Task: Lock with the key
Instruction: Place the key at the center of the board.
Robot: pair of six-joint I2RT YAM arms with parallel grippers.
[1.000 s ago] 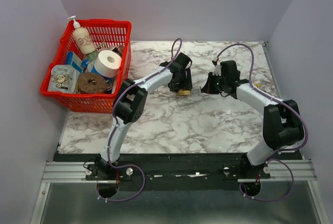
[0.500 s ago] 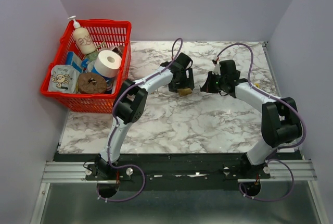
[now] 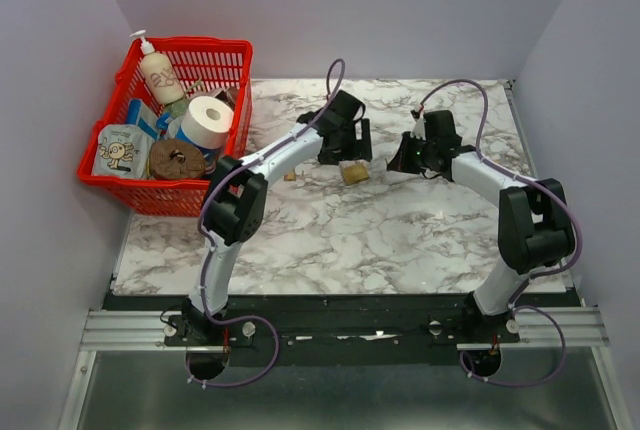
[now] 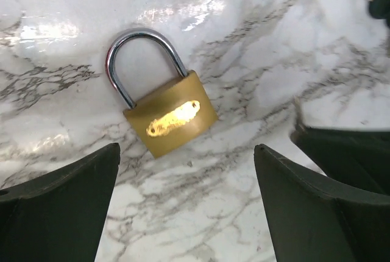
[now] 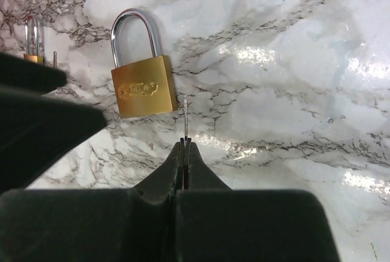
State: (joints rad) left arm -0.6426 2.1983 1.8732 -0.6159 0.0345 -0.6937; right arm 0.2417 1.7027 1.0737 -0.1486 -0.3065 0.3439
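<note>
Centre of the left wrist view: brass padlock [image 4: 170, 119] flat on the marble table [image 4: 292, 61], shackle toward upper left, both legs apparently seated in the body. Below it, the left end effector [image 4: 186, 207] is spread wide and empty. The right end effector [image 5: 184, 149] is pinched tight on the key [image 5: 184, 111], whose tip is just beside the lock body, not inserted. Insertion and turn look still to do.
</note>
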